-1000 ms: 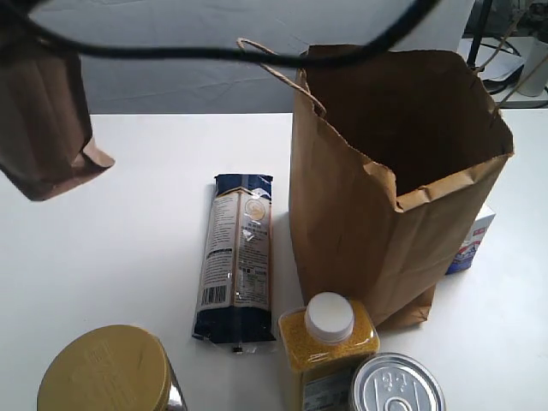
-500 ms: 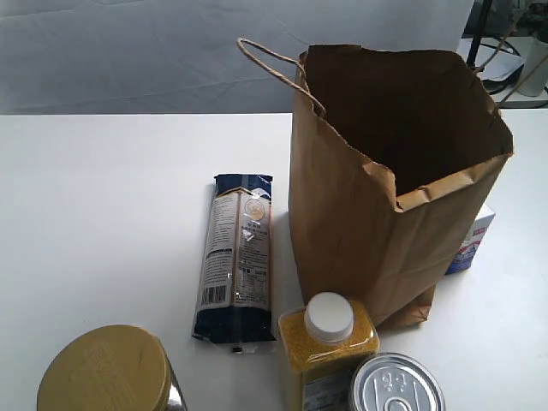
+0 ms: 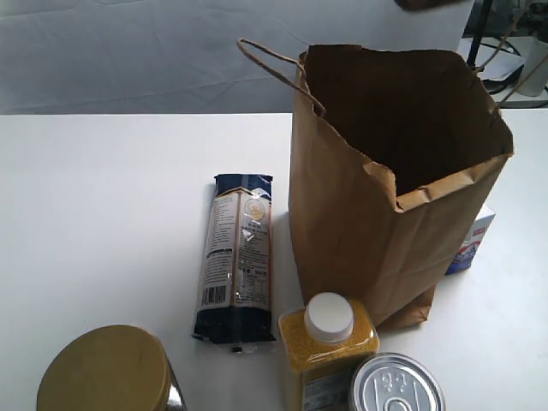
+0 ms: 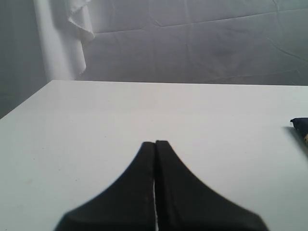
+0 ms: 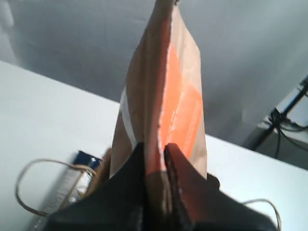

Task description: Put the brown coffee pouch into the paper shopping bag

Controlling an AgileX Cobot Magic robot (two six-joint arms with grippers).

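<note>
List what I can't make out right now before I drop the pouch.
- Exterior view: the brown coffee pouch is nearly all cut off by the top edge.
- Exterior view: the floor of the paper shopping bag is hidden by its own walls.
- Right wrist view: the right hand and pouch cover the bag's mouth, so alignment cannot be judged.

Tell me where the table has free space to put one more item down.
The white table is bare left of the long dark-blue packet. Crowded: the near edge, with gold-lidded jar, yellow white-capped bottle and silver tin can beside the tall brown paper bag.
</note>
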